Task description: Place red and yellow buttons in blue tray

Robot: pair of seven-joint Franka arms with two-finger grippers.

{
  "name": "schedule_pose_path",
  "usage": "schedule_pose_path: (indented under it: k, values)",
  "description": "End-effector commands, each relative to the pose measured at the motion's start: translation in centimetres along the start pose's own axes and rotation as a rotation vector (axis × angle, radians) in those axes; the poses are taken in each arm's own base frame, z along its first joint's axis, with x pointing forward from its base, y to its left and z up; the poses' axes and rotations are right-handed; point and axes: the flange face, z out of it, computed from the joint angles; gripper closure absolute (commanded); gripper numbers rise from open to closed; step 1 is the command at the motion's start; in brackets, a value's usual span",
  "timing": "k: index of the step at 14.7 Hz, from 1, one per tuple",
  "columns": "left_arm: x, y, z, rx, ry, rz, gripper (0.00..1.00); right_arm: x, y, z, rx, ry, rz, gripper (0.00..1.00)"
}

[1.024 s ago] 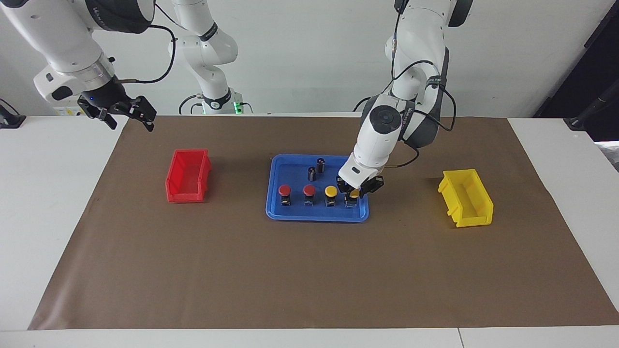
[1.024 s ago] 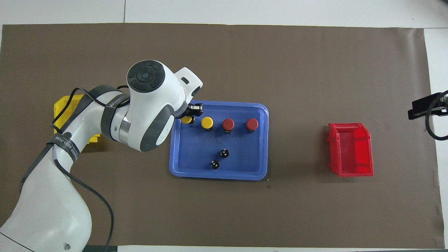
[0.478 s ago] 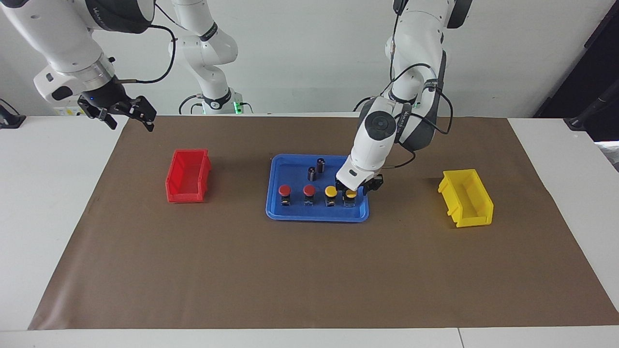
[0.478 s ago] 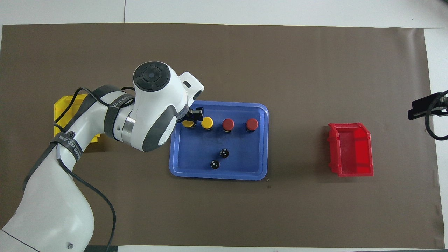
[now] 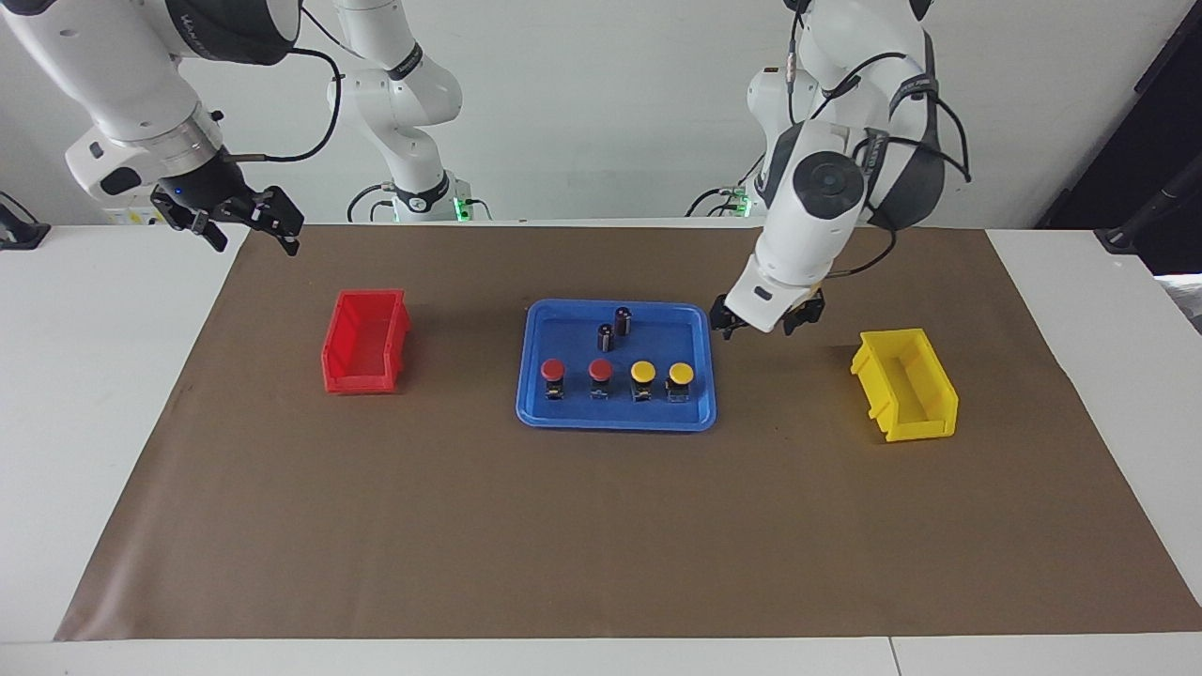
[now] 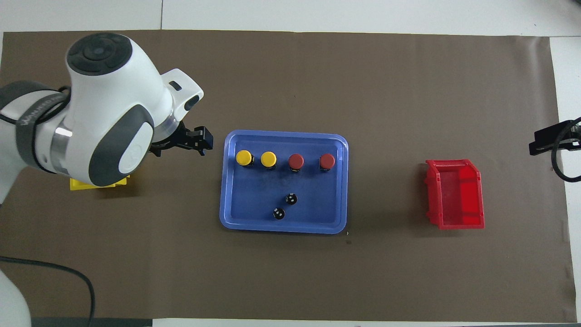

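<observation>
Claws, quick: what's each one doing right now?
Left claw: open, empty, up over the mat beside the tray.
Right claw: open, empty, waiting.

Glossy plastic blue tray (image 5: 615, 417) on matt brown paper (image 5: 601, 535).

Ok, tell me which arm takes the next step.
Left, if any step remains: the left gripper hangs beside the tray, fingers open. The right gripper waits at the right arm's end of the table. All four buttons stand in the tray.
</observation>
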Motion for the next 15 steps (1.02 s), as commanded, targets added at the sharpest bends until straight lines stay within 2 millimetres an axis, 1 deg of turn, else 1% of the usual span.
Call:
schedule_pose_path:
  k: [1,2,3,5,6,7,9,12,13,15]
  values:
    - [-1.6,-8.0,-4.3,0.001,0.025,0.112,0.0,-0.3,0.0,0.1,-0.003,-0.003,-0.016,0.0]
    - [-2.3,-10.2,-5.7,-0.008,0.041,0.156,0.0,-0.4,0.0,0.0,-0.003,-0.003,-0.016,0.0]
    - [-2.8,-11.3,-6.8,-0.012,0.06,0.147,0.0,-0.4,0.1,0.0,-0.004,-0.002,-0.016,0.0]
    - [-4.1,-14.4,-8.7,-0.022,0.09,0.106,0.0,-0.4,0.0,0.0,-0.003,-0.001,-0.016,0.0]
    - [-5.0,-15.5,-9.7,-0.029,0.092,0.089,0.0,-0.4,0.0,0.0,-0.003,-0.003,-0.016,0.0]
    - [-5.3,-15.8,-9.9,-0.031,0.088,0.081,0.0,-0.4,0.0,0.0,-0.003,-0.002,-0.016,0.0]
    - [-6.0,-15.9,-11.8,-0.031,0.091,0.084,0.0,-0.4,0.0,-0.1,-0.003,0.0,-0.016,0.0]
    - [-6.8,-17.4,-12.9,-0.038,0.107,0.083,0.0,-0.4,0.0,0.0,-0.003,-0.002,-0.016,0.0]
    - [-6.9,-17.6,-13.2,-0.04,0.118,0.083,0.0,-0.4,0.0,0.0,-0.003,-0.001,-0.016,0.0]
    - [-6.6,-18.7,-13.3,-0.044,0.141,0.065,0.0,-0.4,0.0,-0.1,-0.003,0.0,-0.016,0.0]
